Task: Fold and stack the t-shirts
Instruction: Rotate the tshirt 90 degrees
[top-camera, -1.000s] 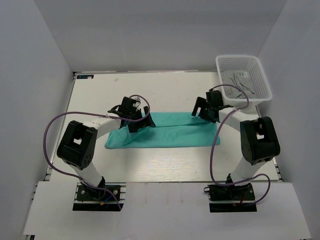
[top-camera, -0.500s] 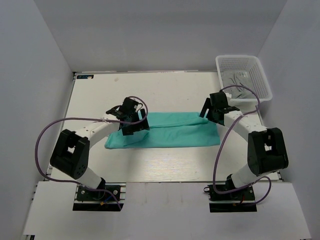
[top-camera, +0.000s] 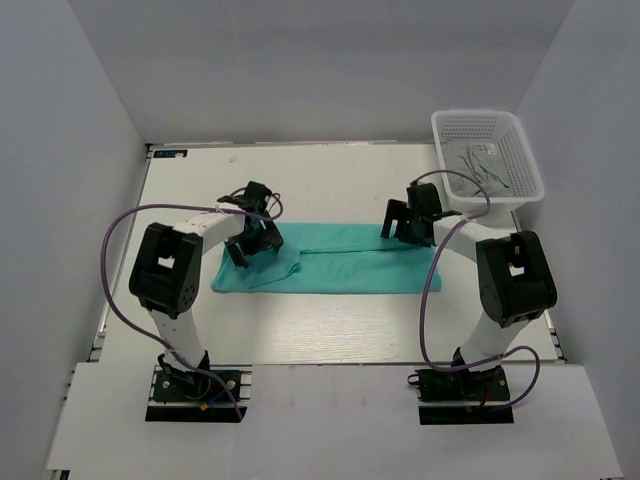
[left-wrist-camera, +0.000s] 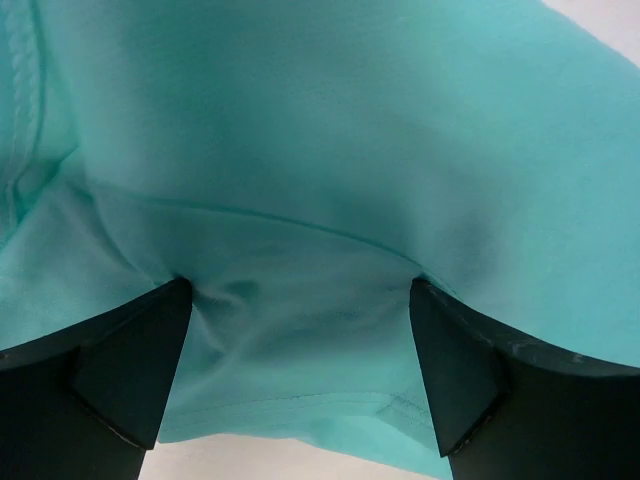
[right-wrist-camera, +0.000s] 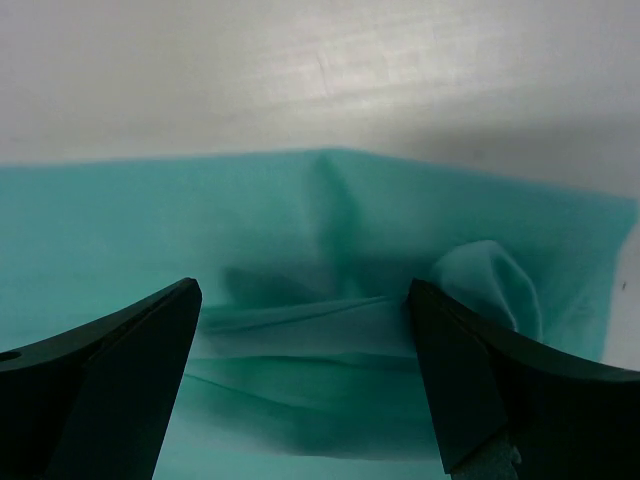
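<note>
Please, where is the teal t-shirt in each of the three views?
Top external: t-shirt is a long strip lying across mid-table.
Left wrist: t-shirt fills nearly the whole picture.
Right wrist: t-shirt covers the lower two thirds.
Shared landmark: the white table bordering the cloth.

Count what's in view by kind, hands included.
Shirt: 1, teal
Basket: 1, white
Grey contents of the basket: too unclear to count
Hands: 2, left hand and right hand, both open
Total: 4
</note>
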